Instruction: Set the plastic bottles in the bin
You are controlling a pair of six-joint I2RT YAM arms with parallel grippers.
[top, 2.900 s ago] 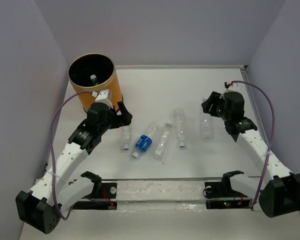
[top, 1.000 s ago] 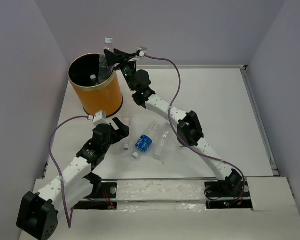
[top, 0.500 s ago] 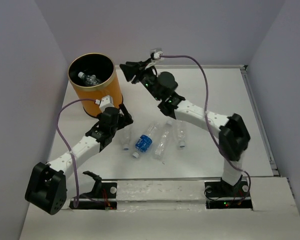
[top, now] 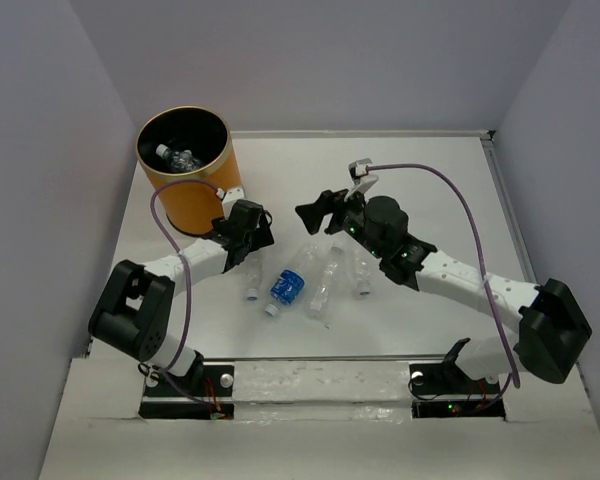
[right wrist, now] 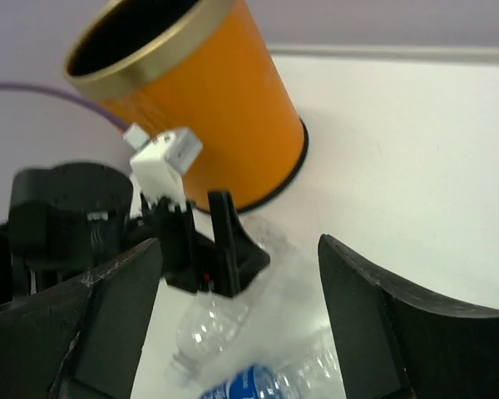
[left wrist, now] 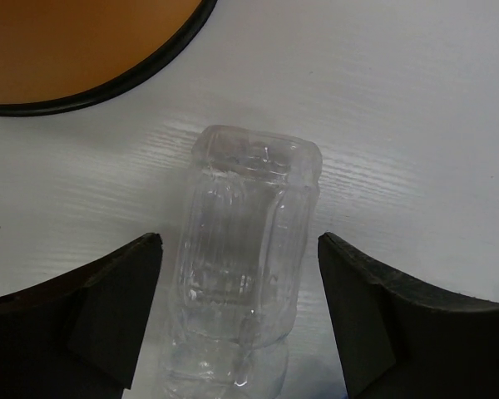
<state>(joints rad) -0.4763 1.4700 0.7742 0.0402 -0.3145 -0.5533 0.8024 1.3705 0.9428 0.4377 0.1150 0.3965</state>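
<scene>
The tall orange-yellow cylindrical bin (top: 185, 190) with a black inside stands at the upper left of the top view, on the white worktop (top: 430, 180). Two clear plastic bottles lie inside it.

Four more bottles lie on the worktop in a loose row at the centre of the frame. The leftmost is a clear crinkly bottle (left wrist: 245, 216), which lies just below and right of the bin. To its right are a bottle with a blue label (top: 288, 286) and then two further clear bottles (top: 325, 285) (top: 361, 272), close beside each other.

The left claw (left wrist: 239, 241) is down over the leftmost bottle. Its fingers are spread on either side of the bottle's body, and in the left wrist view a sliver of worktop shows at each side, so the claw is released and not gripping. The bin's base curves across the upper left corner of that view.

The right claw (right wrist: 239, 243) hangs above the worktop right of the bin and above the row. It is spread wide with nothing between its fingers, and it faces the bin and the left arm.
</scene>
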